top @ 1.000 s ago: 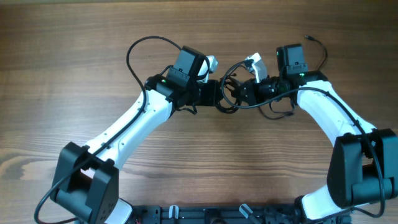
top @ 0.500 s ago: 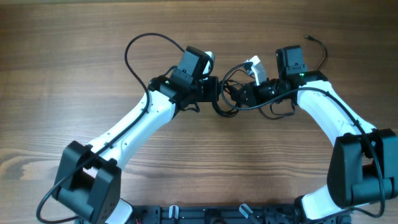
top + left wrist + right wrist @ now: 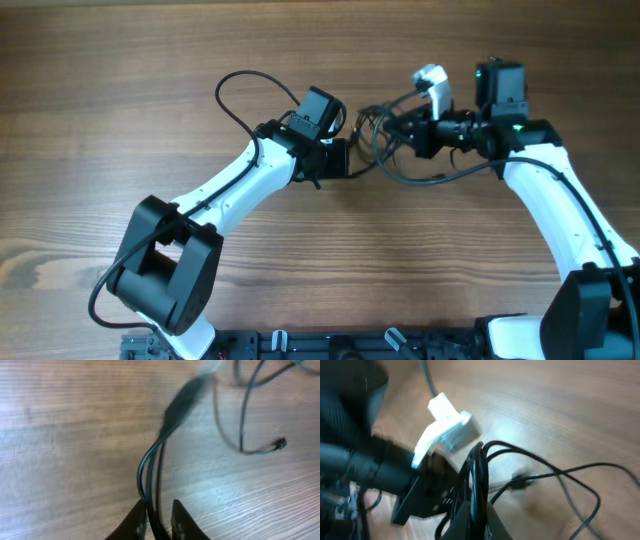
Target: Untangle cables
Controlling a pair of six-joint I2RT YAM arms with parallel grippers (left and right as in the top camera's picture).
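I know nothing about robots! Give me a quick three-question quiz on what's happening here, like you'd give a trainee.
1. True or false: the left arm's fingers and the right arm's fingers each pinch strands of the cables.
2. The table is made of: A glass, B wood, C cloth.
3. Fill in: seen from overhead, the cable bunch sits ___ the two arms.
Key: 1 false; 2 B; 3 between.
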